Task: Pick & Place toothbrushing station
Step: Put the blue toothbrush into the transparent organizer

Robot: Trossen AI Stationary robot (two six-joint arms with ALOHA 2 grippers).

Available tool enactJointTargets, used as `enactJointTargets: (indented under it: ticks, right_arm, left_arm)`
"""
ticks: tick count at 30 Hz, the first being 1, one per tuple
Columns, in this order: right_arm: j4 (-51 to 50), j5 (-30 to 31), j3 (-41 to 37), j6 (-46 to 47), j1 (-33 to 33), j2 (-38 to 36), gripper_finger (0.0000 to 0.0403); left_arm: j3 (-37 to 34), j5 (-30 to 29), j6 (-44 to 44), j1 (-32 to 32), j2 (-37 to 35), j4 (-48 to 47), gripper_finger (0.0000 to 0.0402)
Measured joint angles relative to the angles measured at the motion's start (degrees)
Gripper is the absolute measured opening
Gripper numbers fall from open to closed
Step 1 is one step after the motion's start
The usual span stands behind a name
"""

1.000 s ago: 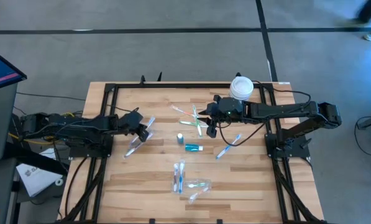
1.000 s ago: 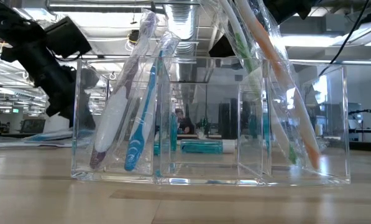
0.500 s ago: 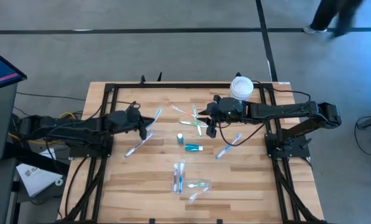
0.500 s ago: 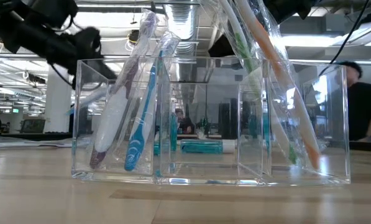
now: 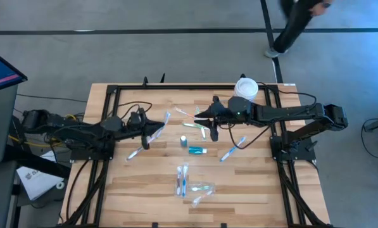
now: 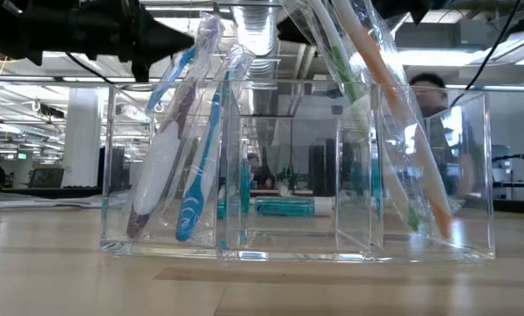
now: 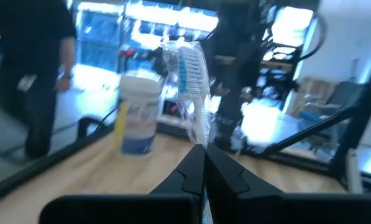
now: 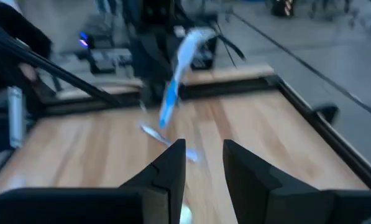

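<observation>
My left gripper (image 5: 145, 130) is shut on a blue toothbrush in a clear wrapper (image 5: 158, 123), left of the table's middle; its bristle end shows in the left wrist view (image 7: 191, 65). My right gripper (image 5: 209, 125) is open and empty, hovering beside two green toothbrushes (image 5: 197, 124) that lie on the wood. A teal tube (image 5: 197, 151) lies near the middle. The clear tray (image 5: 203, 189) stands near the front edge, and a pink-white and a blue toothbrush (image 5: 182, 178) lean in its left compartment (image 6: 169, 175). Another blue toothbrush (image 5: 233, 149) lies to the right. My left gripper pinches the wrapped toothbrush between its two fingers on the handle (image 7: 200, 139), below the bristle end. The fingers come level from the table's left and lie across the brush. The brush slants, its head end toward the far right; it shows high up in the low view (image 6: 168, 83).
A big white tub with a blue label (image 5: 245, 88) stands at the far edge, just behind my right arm. A small teal thing (image 5: 183, 140) stands beside the tube. A black frame (image 5: 106, 101) borders the table. A person (image 5: 296, 19) walks past beyond the far edge.
My left gripper has risen and gone toward the table's right with the wrapped blue toothbrush, which has come up off the wood and tilted. My right gripper has shifted a little toward the left and far edge, over the green toothbrushes.
</observation>
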Motion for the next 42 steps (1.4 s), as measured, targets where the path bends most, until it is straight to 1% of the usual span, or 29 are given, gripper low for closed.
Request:
enactJointTargets:
  ticks: [4, 6, 12, 18, 21, 26, 29, 42]
  right_arm:
    - [2.8, -0.3, 0.0, -1.2, 0.8, 0.0, 0.0098]
    - [4.1, -0.3, 0.0, -1.5, 1.3, 0.0, 0.0098]
    - [7.5, -0.3, 0.0, -1.6, 2.6, 1.4, 0.0098]
    - [12.7, -0.2, -0.1, -2.0, 2.6, 5.8, 0.0098]
    - [14.5, -0.3, -0.1, -2.6, 2.5, 6.7, 0.0098]
    - [15.7, -0.3, 0.0, -2.6, 2.5, 6.6, 0.0098]
    - [18.1, -0.2, 0.0, -2.6, 2.4, 6.6, 0.0098]
    - [20.7, -0.2, 0.0, -2.5, 2.5, 6.6, 0.0098]
  left_arm:
    - [0.0, 0.0, 2.9, -1.2, 4.4, 10.3, 0.0000]
    - [0.4, -0.1, 3.7, -1.4, 6.4, 13.4, 0.0000]
    - [4.6, 0.0, 4.6, -1.4, 12.1, 13.9, 0.0000]
    - [10.2, 0.2, 6.5, -1.5, 18.1, 14.0, 0.0000]
    - [11.7, 0.1, 6.9, -1.6, 20.2, 14.2, 0.0000]
    - [12.5, -1.0, 8.0, -1.9, 21.7, 14.5, 0.0000]
    - [12.5, -1.0, 8.0, -1.9, 22.0, 15.4, 0.0000]
    - [12.5, -1.1, 9.1, -2.3, 22.1, 17.8, 0.0000]
